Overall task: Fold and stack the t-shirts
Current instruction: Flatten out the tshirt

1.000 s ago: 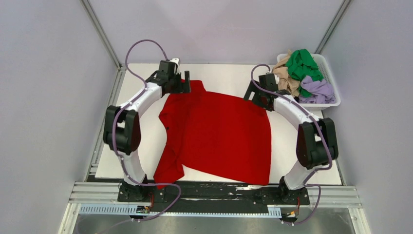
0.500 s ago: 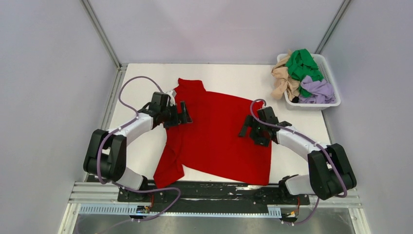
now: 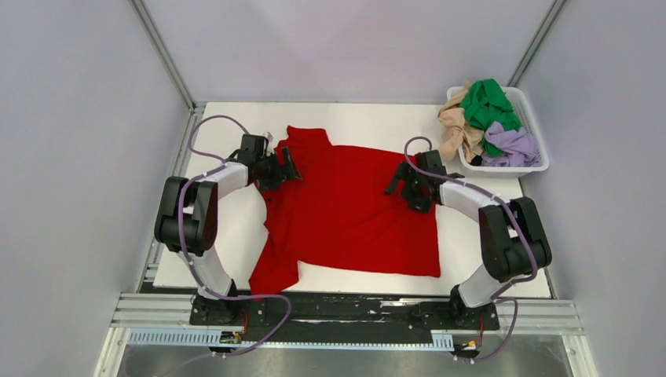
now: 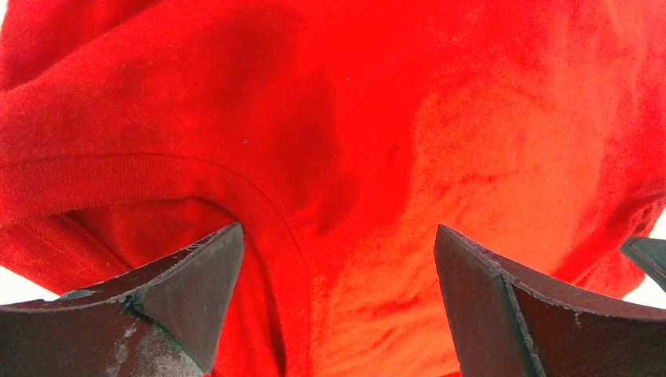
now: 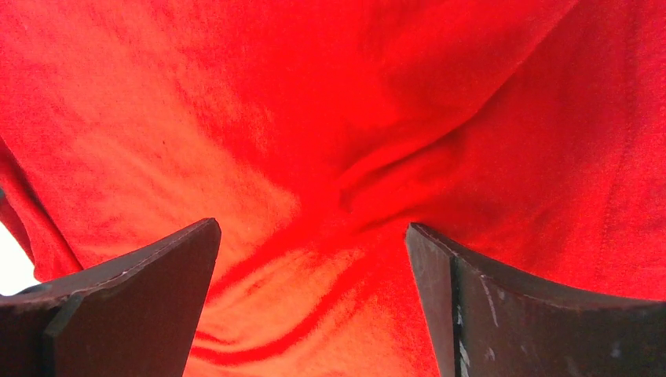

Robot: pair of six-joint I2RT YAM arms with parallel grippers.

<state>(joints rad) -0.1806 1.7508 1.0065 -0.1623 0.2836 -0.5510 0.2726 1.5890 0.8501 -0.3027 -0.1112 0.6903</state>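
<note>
Left gripper (image 3: 285, 170) stood wide open, empty, over a ribbed band of the red t-shirt (image 3: 353, 224) — soft knit, spread creased on the white counter (image 3: 236, 228) — right gripper (image 3: 402, 188) likewise open, holding nothing, above its wrinkled edge, other t-shirts (image 3: 487, 102) bunched in the plastic basket (image 3: 510, 168).

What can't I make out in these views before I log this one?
Top view: whether the left claw or right claw touches the red t-shirt; their own wrists block the contact.
Wrist views: red cloth fills both frames, its outline cut off.
Top view, white basket: anything under the green t-shirt, beige t-shirt and lavender t-shirt; the heap covers it.
</note>
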